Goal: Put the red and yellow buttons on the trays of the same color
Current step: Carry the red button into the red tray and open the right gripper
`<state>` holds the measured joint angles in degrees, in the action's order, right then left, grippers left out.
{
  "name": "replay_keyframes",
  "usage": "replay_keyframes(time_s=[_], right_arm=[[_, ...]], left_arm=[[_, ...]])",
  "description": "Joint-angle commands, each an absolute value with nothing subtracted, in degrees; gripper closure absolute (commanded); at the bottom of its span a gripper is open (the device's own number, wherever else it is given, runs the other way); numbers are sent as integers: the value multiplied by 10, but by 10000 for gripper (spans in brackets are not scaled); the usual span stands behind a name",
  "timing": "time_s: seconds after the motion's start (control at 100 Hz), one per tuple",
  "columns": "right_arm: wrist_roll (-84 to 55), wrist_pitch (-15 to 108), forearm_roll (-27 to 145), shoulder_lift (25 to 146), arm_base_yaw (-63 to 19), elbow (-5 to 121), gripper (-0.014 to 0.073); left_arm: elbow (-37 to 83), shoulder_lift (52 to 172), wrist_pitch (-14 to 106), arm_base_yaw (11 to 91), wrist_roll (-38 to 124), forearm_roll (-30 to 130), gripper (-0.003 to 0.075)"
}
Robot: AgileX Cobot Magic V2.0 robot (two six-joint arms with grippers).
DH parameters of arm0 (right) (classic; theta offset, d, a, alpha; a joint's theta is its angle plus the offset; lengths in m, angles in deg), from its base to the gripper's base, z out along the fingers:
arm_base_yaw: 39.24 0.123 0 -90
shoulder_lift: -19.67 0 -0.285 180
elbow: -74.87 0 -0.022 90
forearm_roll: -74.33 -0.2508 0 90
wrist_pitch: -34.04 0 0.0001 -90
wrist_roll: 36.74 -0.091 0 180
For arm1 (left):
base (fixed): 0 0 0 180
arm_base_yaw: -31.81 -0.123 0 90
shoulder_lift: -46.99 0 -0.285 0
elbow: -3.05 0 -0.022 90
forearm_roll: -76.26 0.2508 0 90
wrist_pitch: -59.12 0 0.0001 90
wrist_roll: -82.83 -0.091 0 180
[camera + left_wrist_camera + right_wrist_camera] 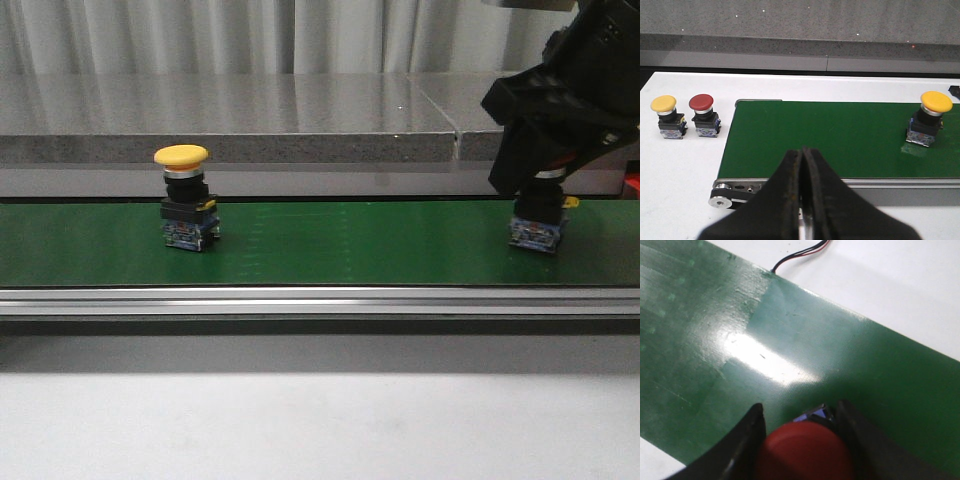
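A yellow button (182, 200) stands upright on the green belt (350, 240) at the left; in the left wrist view the yellow button (930, 117) sits far along the belt (830, 140). My right gripper (545, 180) is down over a red button (537, 230) at the belt's right end. In the right wrist view the fingers of the right gripper (800, 410) press both sides of the red button's cap (805, 450). My left gripper (801, 150) is shut on nothing, held up well above the table. The trays are out of view but for part of a red one at the right edge of the front view.
A second yellow button (665, 117) and a second red button (704, 115) stand side by side on the white table beyond the belt's end roller (722, 195). A grey stone ledge (250, 120) runs behind the belt. A red-black cable (800, 255) lies beside the belt.
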<state>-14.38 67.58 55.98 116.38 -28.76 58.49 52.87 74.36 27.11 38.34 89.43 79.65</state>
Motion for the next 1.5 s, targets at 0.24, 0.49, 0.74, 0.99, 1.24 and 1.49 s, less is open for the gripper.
replay_keyframes(time_s=[0.24, 0.49, 0.74, 0.99, 1.24, 1.49], right_arm=[[-137, 801, 557, 1143, -411, 749, 461], [-138, 811, 551, 1152, -573, 851, 461], [-138, 801, 525, 1247, -693, 933, 461], [-138, 796, 505, 1363, -737, 1010, 461], [-138, 790, 505, 1436, -753, 1020, 461], [-138, 769, 516, 1471, -759, 1019, 461]], left_arm=[[513, 749, 313, 388, 894, 792, 739], [513, 749, 313, 388, 894, 792, 739], [513, 749, 313, 388, 894, 792, 739], [513, 749, 313, 388, 894, 792, 739], [513, 749, 313, 388, 894, 792, 739], [513, 749, 313, 388, 894, 792, 739]])
